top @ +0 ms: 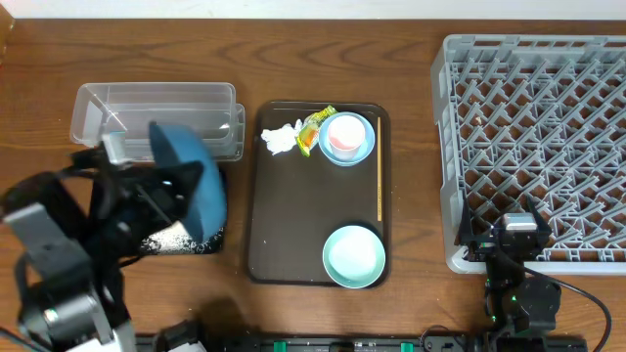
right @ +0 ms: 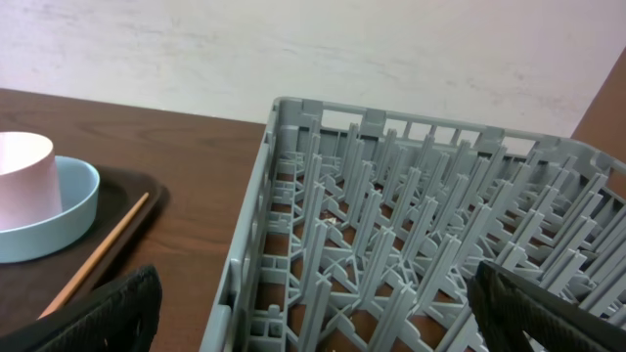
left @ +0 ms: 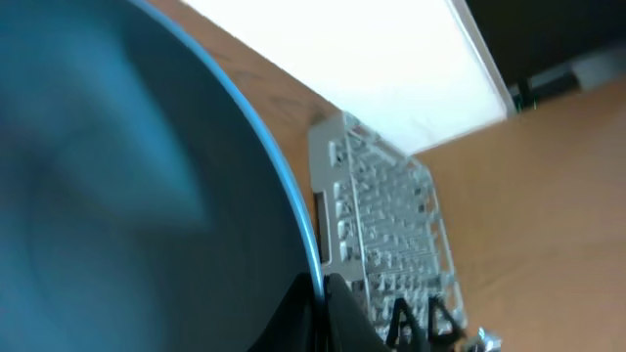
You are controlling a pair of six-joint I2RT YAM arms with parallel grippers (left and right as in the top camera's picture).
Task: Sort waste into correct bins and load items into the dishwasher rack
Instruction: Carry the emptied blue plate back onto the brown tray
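Note:
My left gripper (top: 174, 188) is shut on the rim of the dark-blue dish (top: 196, 171), holding it tilted on edge over the black tray (top: 211, 244). White rice grains (top: 166, 238) lie scattered on that tray. In the left wrist view the dish (left: 147, 176) fills the left side, with the jaws of the left gripper (left: 323, 293) pinching its rim. On the brown serving tray (top: 293, 225) are a tissue (top: 279, 140), a snack wrapper (top: 315, 127), a pink cup (top: 343, 133) inside a light-blue bowl (top: 364, 147), and a mint-green bowl (top: 354, 256). My right gripper (top: 518, 233) (right: 318, 313) is open above the dishwasher rack (top: 538, 127).
The clear tub (top: 156, 115) stands behind the black tray. A wooden chopstick (top: 380, 186) lies along the serving tray's right side. The rack's grey pegs (right: 421, 225) stand just ahead of my right fingers. Bare wood separates the serving tray and the rack.

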